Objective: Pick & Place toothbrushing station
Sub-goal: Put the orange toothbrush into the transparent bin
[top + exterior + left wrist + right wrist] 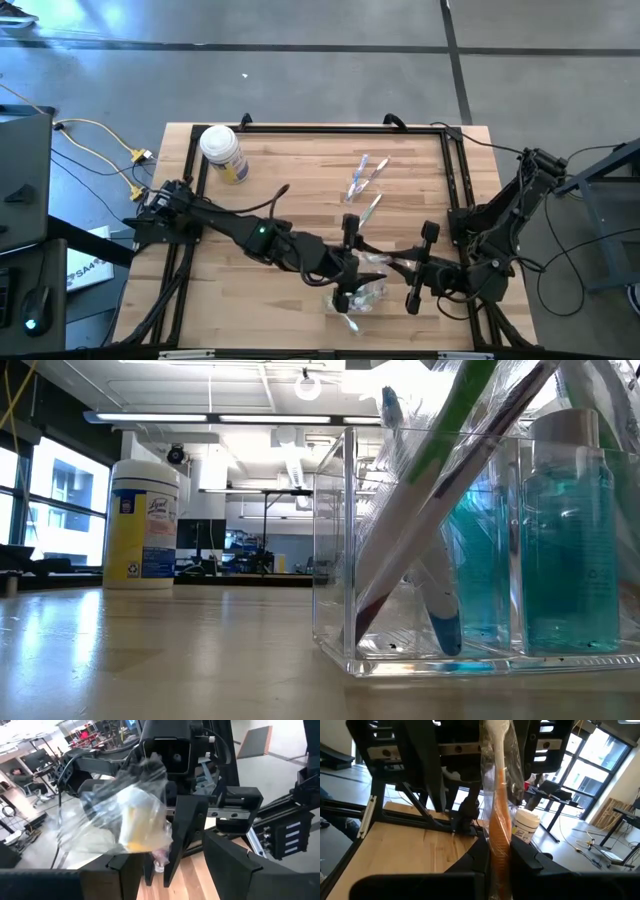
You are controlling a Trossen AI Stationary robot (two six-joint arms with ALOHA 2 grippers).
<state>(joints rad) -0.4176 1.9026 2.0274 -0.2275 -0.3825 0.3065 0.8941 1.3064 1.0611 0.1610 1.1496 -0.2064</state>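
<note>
A toothbrush with an orange and white handle, in a clear crinkled wrapper [383, 262], hangs in the air between my two grippers near the table's front edge. My right gripper [398, 266] is shut on it. My left gripper [364, 266] is open, and the wrapped free end [135, 820] reaches in between its fingers. The clear holder [358, 298] stands on the table just below, and in the low view [400, 560] several toothbrushes lean in it. Several more wrapped toothbrushes [366, 178] lie flat at the table's middle. My right gripper pinches the wrapped toothbrush's orange handle [498, 832] between its two fingers. The fingers come about level from the table's right side and lie along the brush, which sticks out past them toward the left gripper, clear of the table. I cannot tell whether my left gripper touches the wrapper.
A white-lidded jar with a yellow label [222, 152] stands at the far left of the table and also shows in the low view [145, 525]. A bottle of blue liquid [570, 540] stands in the holder's other compartment. Black frame rails [320, 127] run along the table's edges.
</note>
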